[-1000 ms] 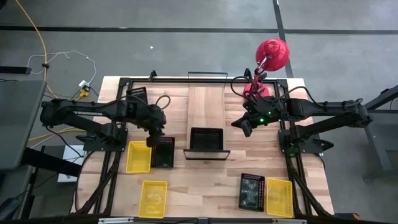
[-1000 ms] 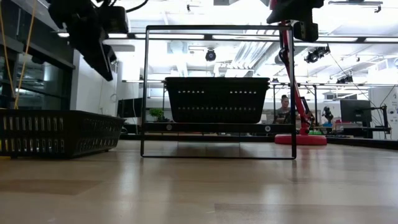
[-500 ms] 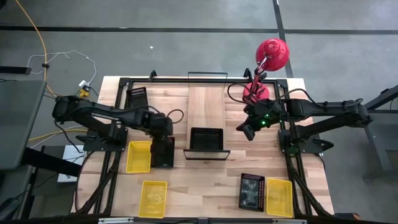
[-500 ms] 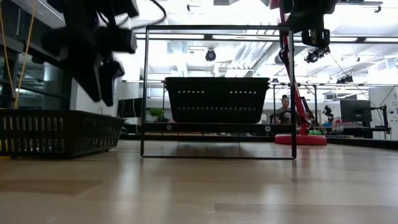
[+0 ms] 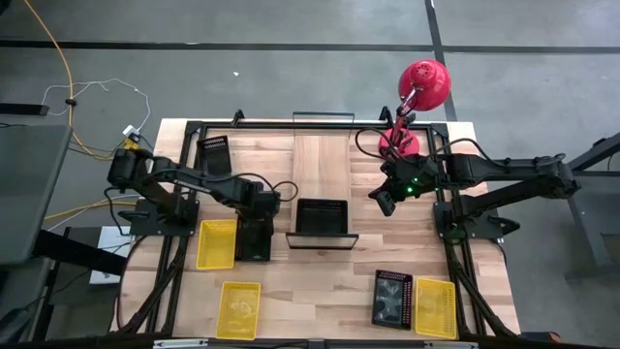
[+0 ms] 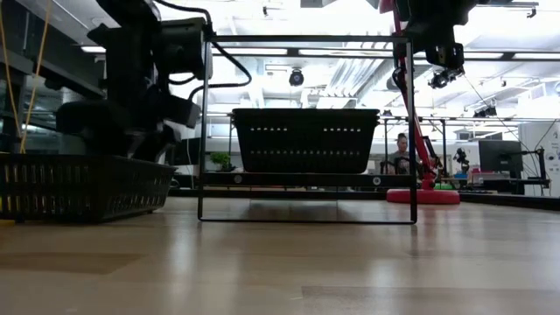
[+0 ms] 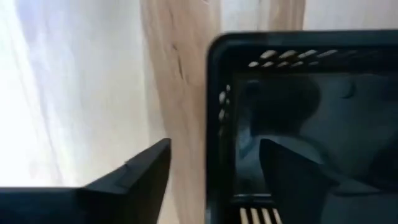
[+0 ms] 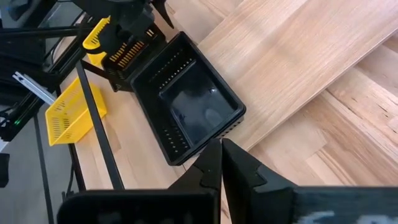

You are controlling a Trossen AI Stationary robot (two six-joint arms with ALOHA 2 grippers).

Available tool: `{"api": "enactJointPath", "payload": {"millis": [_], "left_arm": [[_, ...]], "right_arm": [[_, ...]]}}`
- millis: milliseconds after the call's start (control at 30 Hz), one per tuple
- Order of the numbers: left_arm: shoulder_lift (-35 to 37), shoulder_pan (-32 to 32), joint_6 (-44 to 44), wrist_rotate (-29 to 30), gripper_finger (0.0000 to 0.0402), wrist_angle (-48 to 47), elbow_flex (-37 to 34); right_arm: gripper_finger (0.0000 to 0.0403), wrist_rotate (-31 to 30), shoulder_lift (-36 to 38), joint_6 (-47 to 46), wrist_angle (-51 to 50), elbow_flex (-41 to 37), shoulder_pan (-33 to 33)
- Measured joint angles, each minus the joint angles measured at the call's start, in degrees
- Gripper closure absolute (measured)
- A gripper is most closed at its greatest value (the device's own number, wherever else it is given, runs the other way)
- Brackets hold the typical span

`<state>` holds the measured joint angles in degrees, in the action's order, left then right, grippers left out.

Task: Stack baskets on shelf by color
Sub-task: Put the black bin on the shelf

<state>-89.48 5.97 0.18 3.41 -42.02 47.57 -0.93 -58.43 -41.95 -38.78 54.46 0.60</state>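
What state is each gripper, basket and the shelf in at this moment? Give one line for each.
Left gripper: open, fingers astride a wall of the black basket beside the yellow basket.
Right gripper: shut, empty, raised beside the shelf.
Shelf: holds one black basket.
Three front baskets: loose on the table, unstacked.

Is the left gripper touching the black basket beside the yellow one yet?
Not yet. The left wrist view shows the left gripper open with its fingers straddling the black basket wall, with a gap on each side.
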Motion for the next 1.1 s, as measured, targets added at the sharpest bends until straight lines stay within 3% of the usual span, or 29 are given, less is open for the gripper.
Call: {"api": "enactJointPath", "payload": {"millis": [100,233,267,500,733,867,1100], "left_arm": [[0.54,0.69,0.07,1.95,0.0246,-0.30,0.00],[2.67,3.19,0.57,2.31,0.0373,-0.78,0.45],[3.31,4.11,0.53,2.32,0.0385,-1.20,0.93],[10.97,11.91,3.21,9.14,0.0399,-9.34,7.67],[16.88,19.40,5.48,21.69,0.0401,-13.13,17.72],[18.40,22.07,1.96,26.25,0.0401,-8.91,22.06],[16.96,23.16,-10.01,23.65,0.0401,3.31,22.51]], "right_arm": [[0.0403,0.01,0.00,0.00,-0.01,0.00,0.00],[0.0403,0.01,0.00,0.01,-0.01,0.00,0.00],[0.0403,0.00,0.00,0.00,0.01,0.02,0.02],[0.0403,-0.02,0.00,0.14,0.00,0.01,0.13],[0.0403,-0.84,0.00,1.49,0.00,0.02,0.15],[0.0403,-2.06,0.00,1.51,0.01,0.02,0.15],[0.0403,-8.74,0.00,1.95,0.01,0.02,0.13]]}}
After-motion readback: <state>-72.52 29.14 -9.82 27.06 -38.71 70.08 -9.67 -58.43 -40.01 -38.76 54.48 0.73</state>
